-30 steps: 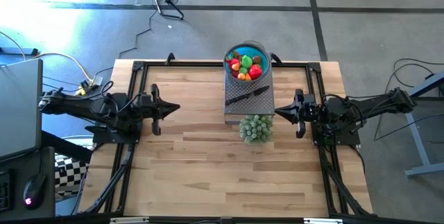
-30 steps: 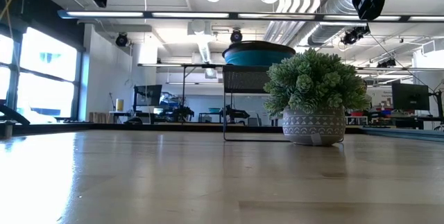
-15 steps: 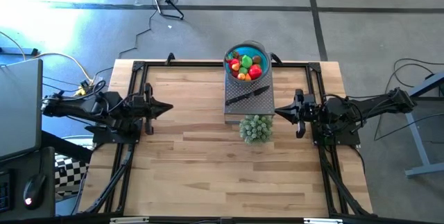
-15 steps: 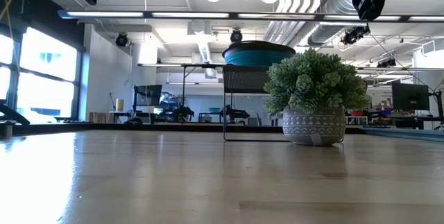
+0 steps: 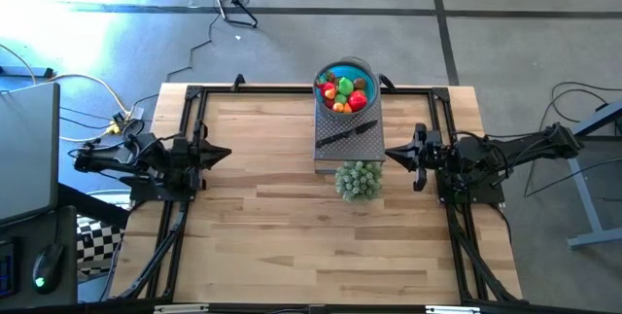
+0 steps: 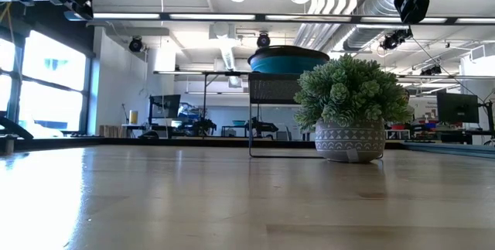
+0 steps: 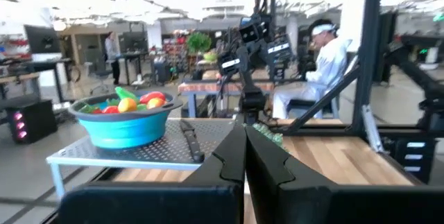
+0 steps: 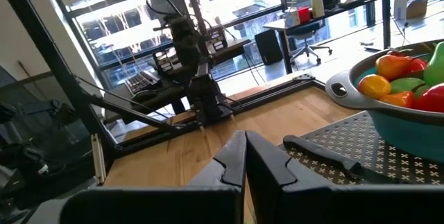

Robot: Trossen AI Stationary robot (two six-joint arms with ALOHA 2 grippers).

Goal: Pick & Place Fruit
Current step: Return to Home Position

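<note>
The fruit (image 5: 345,92) lies piled in the blue bowl (image 5: 346,65) at upper centre. The left gripper (image 5: 227,155), mid-left, and right gripper (image 5: 388,155), mid-right, are pinched closed and empty; retract each level and slowly, clear of the mesh rack (image 5: 348,141)

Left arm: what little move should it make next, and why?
Probably draw back toward its base at the table's left edge and rest. The fruit sits piled in the blue bowl, none shows on the table, and the left gripper is shut and empty. The right gripper, also shut, waits near the plant.
</note>
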